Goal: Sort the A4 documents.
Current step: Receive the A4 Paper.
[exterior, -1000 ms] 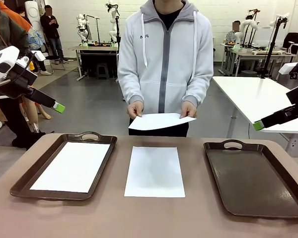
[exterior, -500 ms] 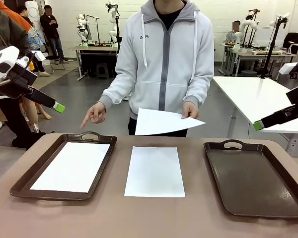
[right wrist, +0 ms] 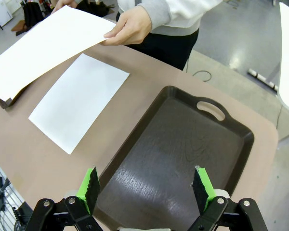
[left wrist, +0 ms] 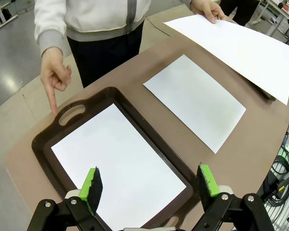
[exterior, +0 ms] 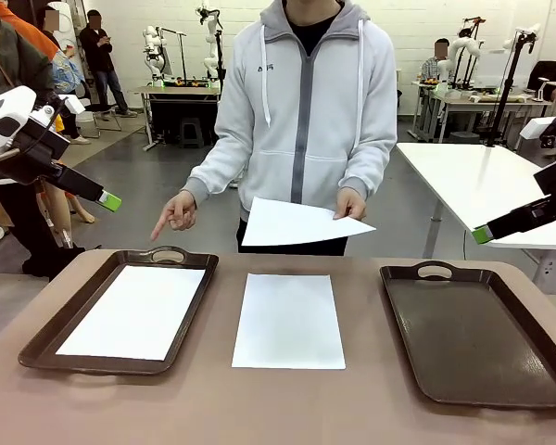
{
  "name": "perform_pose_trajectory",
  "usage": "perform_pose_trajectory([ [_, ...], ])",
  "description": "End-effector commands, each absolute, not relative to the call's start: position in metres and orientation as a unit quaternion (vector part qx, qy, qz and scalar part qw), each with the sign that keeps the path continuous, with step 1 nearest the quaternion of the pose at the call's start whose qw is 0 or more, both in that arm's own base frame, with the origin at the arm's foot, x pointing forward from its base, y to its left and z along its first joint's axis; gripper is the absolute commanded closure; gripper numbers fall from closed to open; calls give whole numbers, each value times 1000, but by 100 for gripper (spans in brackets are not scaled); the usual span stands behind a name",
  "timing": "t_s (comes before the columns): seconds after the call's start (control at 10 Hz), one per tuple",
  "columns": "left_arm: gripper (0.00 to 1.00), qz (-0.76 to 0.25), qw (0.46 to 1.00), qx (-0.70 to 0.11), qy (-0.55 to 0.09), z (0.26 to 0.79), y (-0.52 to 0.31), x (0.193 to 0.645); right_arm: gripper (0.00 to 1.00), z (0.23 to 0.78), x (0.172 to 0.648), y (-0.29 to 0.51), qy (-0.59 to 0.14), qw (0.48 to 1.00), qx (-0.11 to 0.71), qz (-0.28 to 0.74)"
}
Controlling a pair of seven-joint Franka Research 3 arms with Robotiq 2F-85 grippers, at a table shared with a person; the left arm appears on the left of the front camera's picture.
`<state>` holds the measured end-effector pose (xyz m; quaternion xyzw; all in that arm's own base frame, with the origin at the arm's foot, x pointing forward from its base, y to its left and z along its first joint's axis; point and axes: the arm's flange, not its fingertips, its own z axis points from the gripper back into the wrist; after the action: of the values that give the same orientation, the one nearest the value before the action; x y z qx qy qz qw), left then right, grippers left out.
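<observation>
One A4 sheet (exterior: 134, 311) lies inside the left brown tray (exterior: 46, 338). A second sheet (exterior: 289, 320) lies flat on the table between the trays. The person holds a third sheet (exterior: 296, 224) in one hand above the table's far edge. Their other hand (exterior: 174, 215) points a finger down at the left tray's handle. My left gripper (exterior: 109, 200) hangs open, high at the left and above that tray (left wrist: 43, 139). My right gripper (exterior: 483, 235) hangs open, high at the right, over the bare right tray (right wrist: 173, 149).
The brown table (exterior: 287, 408) carries both trays. The right tray (exterior: 473, 334) holds nothing. A large white table (exterior: 482, 185) stands behind at the right. People and other benches are far back in the room.
The person took one hand off the held sheet and swung it out to point at the left tray. The sheet stays in the other hand. Both arms are still.
</observation>
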<state>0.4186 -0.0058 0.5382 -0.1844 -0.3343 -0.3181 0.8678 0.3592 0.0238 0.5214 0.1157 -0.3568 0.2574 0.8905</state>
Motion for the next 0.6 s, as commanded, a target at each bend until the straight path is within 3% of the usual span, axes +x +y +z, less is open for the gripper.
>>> perform_pose_trajectory([
  [0.0, 0, -321, 867, -174, -338, 536, -5, 417, 0, 520, 360, 24, -356, 890, 118, 258],
  [0.4, 0, -318, 868, -184, -334, 538, -6, 419, 0, 520, 360, 24, -356, 890, 118, 258],
  [0.5, 0, -290, 865, -259, -316, 527, -12, 432, 0, 520, 360, 24, -356, 890, 118, 258],
])
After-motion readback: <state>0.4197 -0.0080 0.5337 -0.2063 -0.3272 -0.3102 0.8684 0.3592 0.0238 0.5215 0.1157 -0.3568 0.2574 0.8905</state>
